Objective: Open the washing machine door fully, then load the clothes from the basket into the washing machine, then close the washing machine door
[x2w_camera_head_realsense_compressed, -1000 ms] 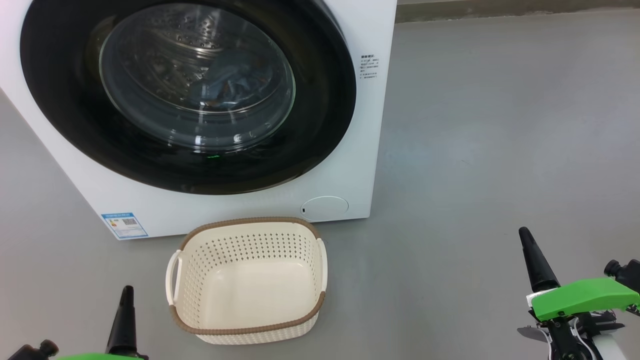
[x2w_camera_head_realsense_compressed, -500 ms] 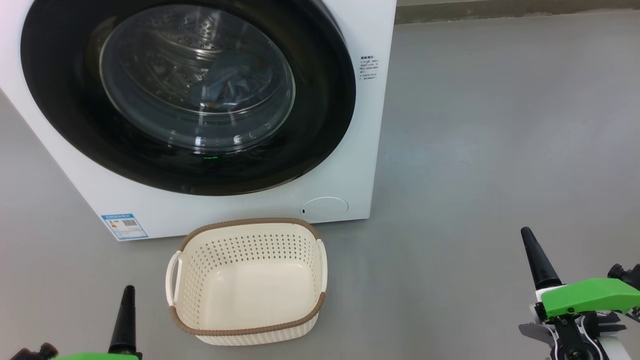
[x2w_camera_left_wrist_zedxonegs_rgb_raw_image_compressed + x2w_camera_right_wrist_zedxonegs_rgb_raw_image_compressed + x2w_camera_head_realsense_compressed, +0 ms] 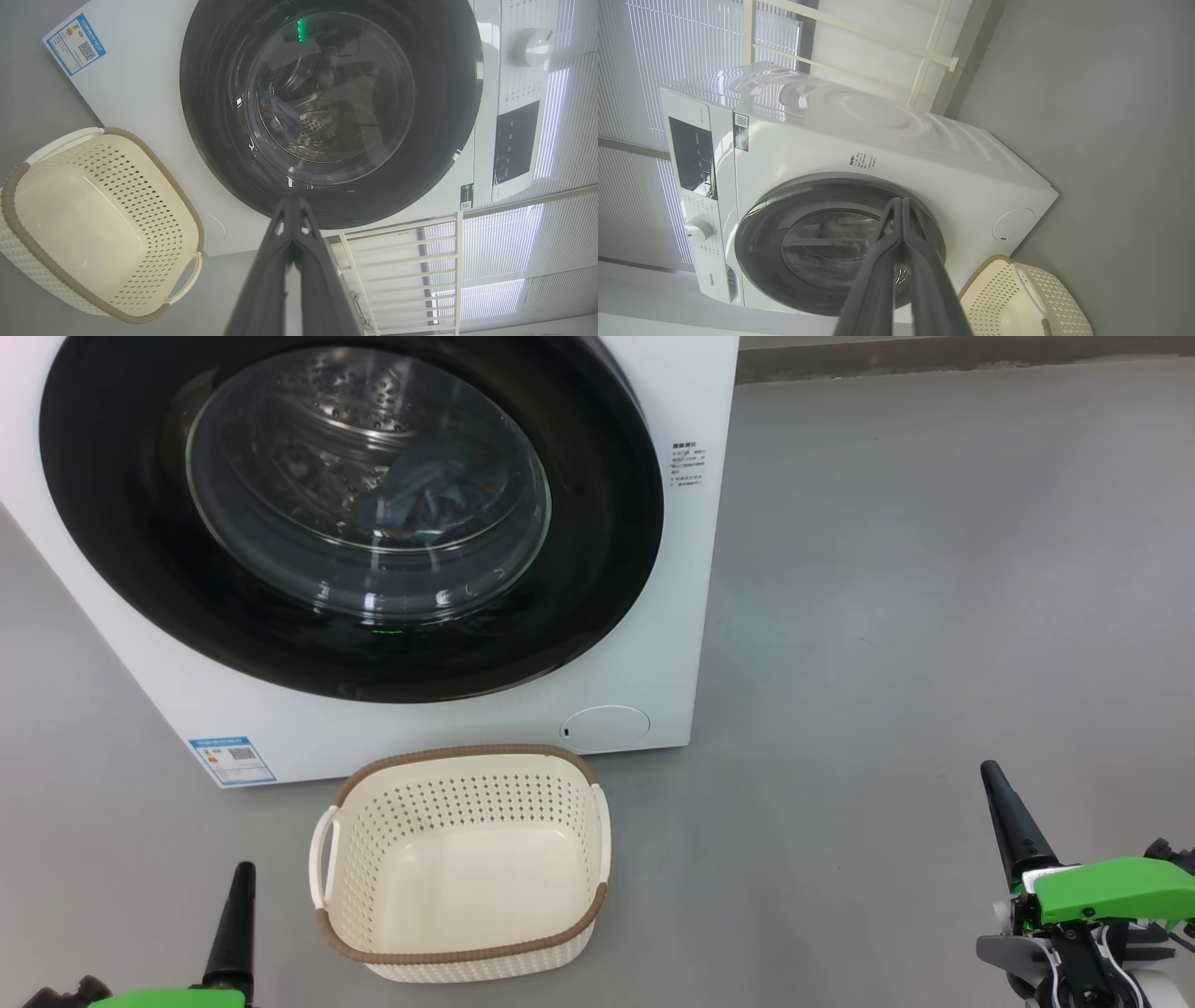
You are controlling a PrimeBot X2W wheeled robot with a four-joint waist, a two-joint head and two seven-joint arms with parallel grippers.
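I am finding a smooth grey floor (image 3: 934, 569) running from my near side out to a wall base (image 3: 934, 355) at the far edge. It is showing a soft sheen and a faint mark or two on the right. The washing machine (image 3: 448, 723) is standing directly on it at the far left, upright. The basket (image 3: 462, 748) is sitting on the floor just on the near side of the machine's front, upright, opening facing up. I am unable to tell whether the two are touching.

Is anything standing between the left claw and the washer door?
Nothing visible. Bare floor separates the shut left claw from the closed door; the empty basket sits off to its right, before the washer.
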